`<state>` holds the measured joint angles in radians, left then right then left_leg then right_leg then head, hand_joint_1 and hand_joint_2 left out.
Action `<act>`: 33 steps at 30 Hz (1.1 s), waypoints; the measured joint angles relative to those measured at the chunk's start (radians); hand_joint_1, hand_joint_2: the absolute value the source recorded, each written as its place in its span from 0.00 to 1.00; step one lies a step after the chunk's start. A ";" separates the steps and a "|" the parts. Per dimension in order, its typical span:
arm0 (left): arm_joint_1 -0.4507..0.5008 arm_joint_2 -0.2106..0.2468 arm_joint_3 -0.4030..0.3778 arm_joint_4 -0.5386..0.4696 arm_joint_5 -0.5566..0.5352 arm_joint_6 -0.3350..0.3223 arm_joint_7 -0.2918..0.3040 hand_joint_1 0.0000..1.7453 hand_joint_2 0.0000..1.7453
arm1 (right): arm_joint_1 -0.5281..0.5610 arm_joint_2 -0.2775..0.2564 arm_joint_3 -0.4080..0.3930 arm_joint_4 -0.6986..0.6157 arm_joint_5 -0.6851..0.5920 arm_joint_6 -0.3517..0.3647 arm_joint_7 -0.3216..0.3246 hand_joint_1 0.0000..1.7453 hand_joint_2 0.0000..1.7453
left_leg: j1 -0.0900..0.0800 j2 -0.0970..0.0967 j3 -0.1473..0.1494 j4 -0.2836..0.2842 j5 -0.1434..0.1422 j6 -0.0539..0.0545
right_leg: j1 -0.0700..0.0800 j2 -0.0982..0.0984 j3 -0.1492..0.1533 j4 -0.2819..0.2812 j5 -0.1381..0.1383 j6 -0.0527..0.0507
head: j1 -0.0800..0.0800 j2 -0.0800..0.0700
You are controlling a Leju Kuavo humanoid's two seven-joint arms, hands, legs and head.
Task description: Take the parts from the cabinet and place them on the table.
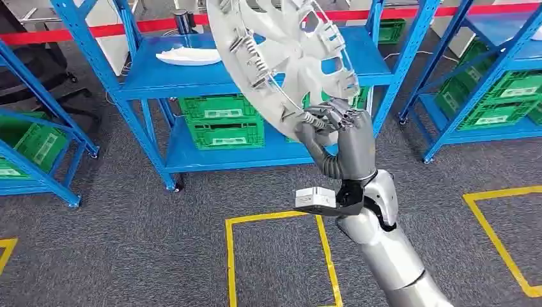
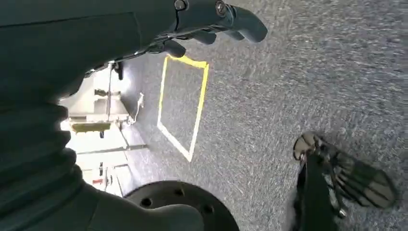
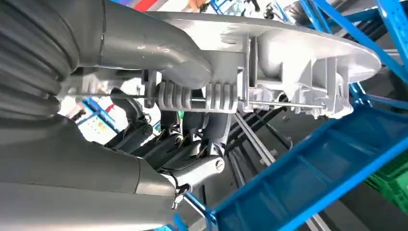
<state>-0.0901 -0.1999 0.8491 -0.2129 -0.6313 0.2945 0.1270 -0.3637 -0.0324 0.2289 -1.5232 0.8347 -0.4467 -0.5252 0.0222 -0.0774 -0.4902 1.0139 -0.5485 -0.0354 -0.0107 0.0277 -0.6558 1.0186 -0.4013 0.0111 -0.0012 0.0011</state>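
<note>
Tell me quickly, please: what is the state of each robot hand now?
Left robot hand: holds nothing; open, fingers only slightly bent.
Right robot hand: closed on the rim of the white wheel cover, holding it up.

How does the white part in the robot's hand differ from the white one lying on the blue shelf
The hubcap is gripped at its rim by the right hand and held up in the air, tilted, ribbed back facing the camera. The white part on the shelf lies flat and untouched on the blue rack. It looks smaller in the picture, though farther off. Both are white.

Tilted white wheel cover [image 1: 281, 51], rim gripped, mid-air
</note>
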 joint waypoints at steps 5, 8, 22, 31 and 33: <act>-0.001 0.000 0.002 0.000 0.000 -0.003 0.000 0.00 1.00 | -0.002 0.000 0.002 -0.004 0.002 0.002 -0.001 1.00 1.00 | 0.000 0.061 -0.019 -0.002 0.022 0.048 | -0.004 -0.005 -0.042 0.059 -0.035 0.024 | 0.010 0.000; 0.001 0.000 0.002 0.000 -0.001 -0.011 0.000 0.00 1.00 | -0.001 0.000 0.002 -0.008 0.002 0.004 0.000 1.00 1.00 | -0.006 0.098 -0.040 0.002 0.035 0.053 | -0.004 -0.018 -0.137 0.305 -0.154 0.032 | 0.010 0.000; -0.001 -0.003 0.002 0.000 -0.028 -0.023 -0.001 0.00 1.00 | 0.001 -0.002 -0.004 -0.036 0.016 0.006 0.015 1.00 1.00 | -0.010 0.083 -0.132 0.202 -0.081 -0.002 | 0.002 -0.025 0.051 -0.007 -0.045 -0.034 | 0.005 0.000; 0.001 0.006 0.002 0.002 -0.039 -0.055 -0.018 0.00 1.00 | 0.020 -0.002 -0.012 -0.058 0.041 0.003 0.019 1.00 1.00 | 0.001 0.000 -0.058 0.016 0.035 0.007 | -0.001 0.090 0.025 0.009 -0.033 -0.002 | 0.007 0.000; 0.000 0.006 0.002 0.002 -0.039 -0.055 -0.021 0.00 1.00 | 0.025 -0.003 -0.014 -0.058 0.050 0.000 0.021 1.00 1.00 | -0.008 0.022 -0.057 0.018 0.039 0.022 | -0.006 0.116 0.022 -0.001 -0.022 0.015 | 0.005 0.000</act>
<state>-0.0897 -0.1938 0.8507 -0.2113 -0.6706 0.2400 0.1064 -0.3383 -0.0359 0.2151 -1.5808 0.8843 -0.4467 -0.5047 0.0144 -0.0553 -0.5468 1.0318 -0.5097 -0.0130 -0.0169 0.1433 -0.6342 1.0173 -0.4232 0.0263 0.0042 0.0011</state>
